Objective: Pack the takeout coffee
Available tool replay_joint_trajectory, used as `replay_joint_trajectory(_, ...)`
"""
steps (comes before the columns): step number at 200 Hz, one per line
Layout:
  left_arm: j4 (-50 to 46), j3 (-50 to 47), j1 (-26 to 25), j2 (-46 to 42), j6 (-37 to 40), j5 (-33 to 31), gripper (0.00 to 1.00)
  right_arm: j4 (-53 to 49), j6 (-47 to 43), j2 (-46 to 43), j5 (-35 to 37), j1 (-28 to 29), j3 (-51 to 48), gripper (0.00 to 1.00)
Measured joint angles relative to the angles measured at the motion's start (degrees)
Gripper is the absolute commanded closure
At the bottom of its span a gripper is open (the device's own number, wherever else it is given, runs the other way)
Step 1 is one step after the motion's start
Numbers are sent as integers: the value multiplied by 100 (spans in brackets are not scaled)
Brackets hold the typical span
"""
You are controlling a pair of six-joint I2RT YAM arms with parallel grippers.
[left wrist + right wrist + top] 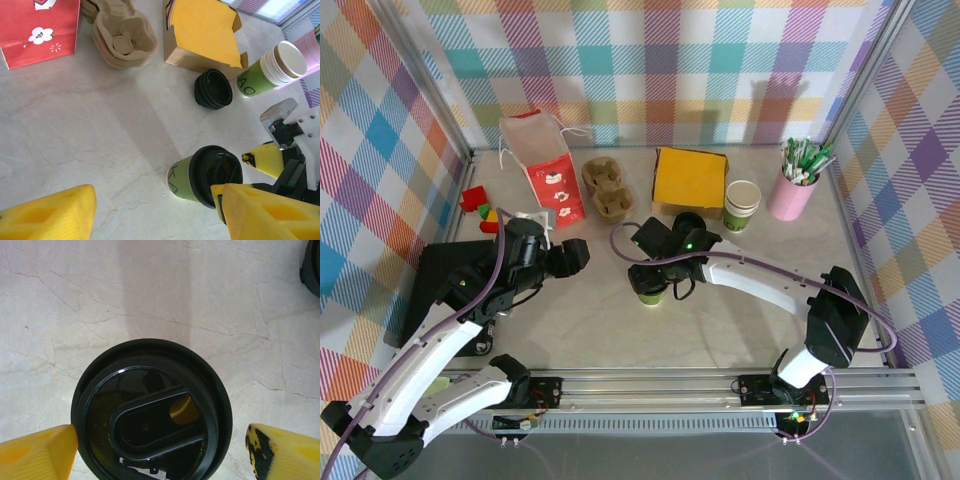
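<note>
Broadly, the pale marbled desk [740, 325] holds everything between checked walls. The left gripper [572, 256] hangs over bare desk left of centre, its jaws apart with nothing between them. In its wrist view the yellow fingers [50, 215] frame marble, with the takeout coffee by the right one.

The right gripper [652, 272] is directly above the takeout coffee [650, 292], which stands upright near the middle of the desk. Its jaws are spread to either side of the black lid [150, 415] sitting on the cup. One finger [37, 452] appears to touch the lid's edge, while the other stands off it (no clamp, then).

At the back left a red paper bag [540, 165] stands upright. Toward the back right is a cardboard box [690, 178] with a yellow top. Between the two lies the brown cup carrier [607, 190], well apart from the coffee. A pink cup [792, 190] of green-white pens sits at the far right. Just beside it is a stack of green cups [741, 205] with a cream rim. Spare black lids [687, 222] are piled in front of the box, near the coffee. A few coloured blocks [480, 205] lie at the far left.
</note>
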Motion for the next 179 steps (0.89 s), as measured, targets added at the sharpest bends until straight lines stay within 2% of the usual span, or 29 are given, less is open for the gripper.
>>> replay_joint_trajectory(49,-17,-2,0,-4,0,-9,32,-31,-15,151,0,39,90,13)
replay_joint_trajectory(130,-33,-118,2,-74,0,-59,31,-42,-15,282,57,42,129,26)
replay_joint_trajectory(179,-31,-120,7,-76,0,-59,31,-94,-107,282,229,52,131,27)
